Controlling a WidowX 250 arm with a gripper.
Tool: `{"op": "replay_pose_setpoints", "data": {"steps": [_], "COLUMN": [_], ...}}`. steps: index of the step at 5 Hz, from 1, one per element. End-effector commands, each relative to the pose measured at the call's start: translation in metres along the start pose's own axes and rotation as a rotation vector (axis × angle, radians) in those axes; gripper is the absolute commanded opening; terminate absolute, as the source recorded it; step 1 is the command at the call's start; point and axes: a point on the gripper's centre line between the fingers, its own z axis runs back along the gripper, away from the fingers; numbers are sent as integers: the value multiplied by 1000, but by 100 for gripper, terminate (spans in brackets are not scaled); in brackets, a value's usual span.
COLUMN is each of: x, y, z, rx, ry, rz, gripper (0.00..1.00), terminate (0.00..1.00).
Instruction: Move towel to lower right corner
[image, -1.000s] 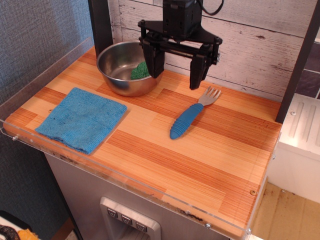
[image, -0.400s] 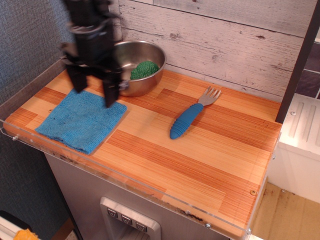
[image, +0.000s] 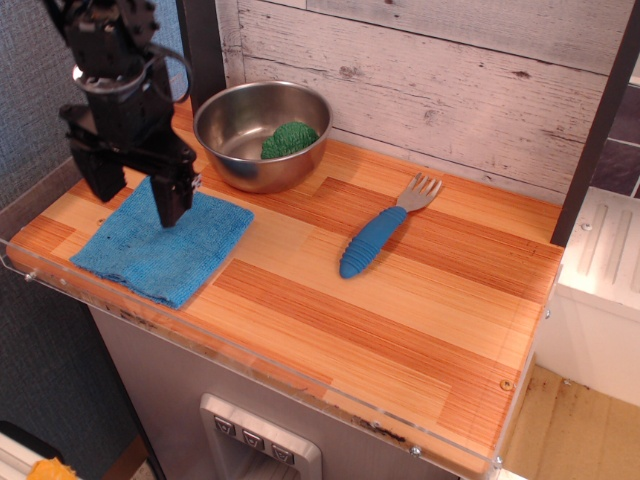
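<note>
Your striped orange-and-tan wood-plank tabletop (image: 400, 320) fills the view, edged with a clear acrylic rim; a whitewashed plank wall (image: 450, 70) runs along its back edge; the lower right corner (image: 490, 400) shows bare planks and a small brass screw (image: 506, 384) close to the right edge.

Black robot arm (image: 105, 50) comes down over the back left part of the table; your black two-finger gripper (image: 135, 190) hangs over the towel's back half, fingers spread wide apart, nothing between them; the right-hand finger (image: 172, 195) points down at the cloth; you cannot tell from this angle whether the tips touch the cloth or stop just above it.

Flat, roughly square bright blue terry towel (image: 170, 250) lies at the front left corner of the table, its near edge just beside the front rim; well apart from the lower right corner.

Round steel bowl (image: 262, 135) sits at the back edge, left of centre, near the towel's back corner but not touching it; a small green knitted scrubber (image: 290, 138) rests inside, against the right inner wall.

Blue-handled fork (image: 385, 232) lies flat mid-table toward the back, grey tines pointing at the back right, handle angled to the front left; apart from both bowl and towel.
</note>
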Motion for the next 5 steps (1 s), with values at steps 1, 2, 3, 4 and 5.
{"op": "replay_pose_setpoints", "data": {"steps": [1,2,3,4,5], "x": [11,14,14,10,-1], "y": [8,3,-1,-7,-23], "z": [-25,-40,-49,-52,-45], "rx": [-7,11,8,0,-56], "ry": [8,14,18,33,39], "rz": [-59,-131,-146,-156,-142], "gripper": [100,100,100,100,100], "terminate": [0,0,0,0,0]}}
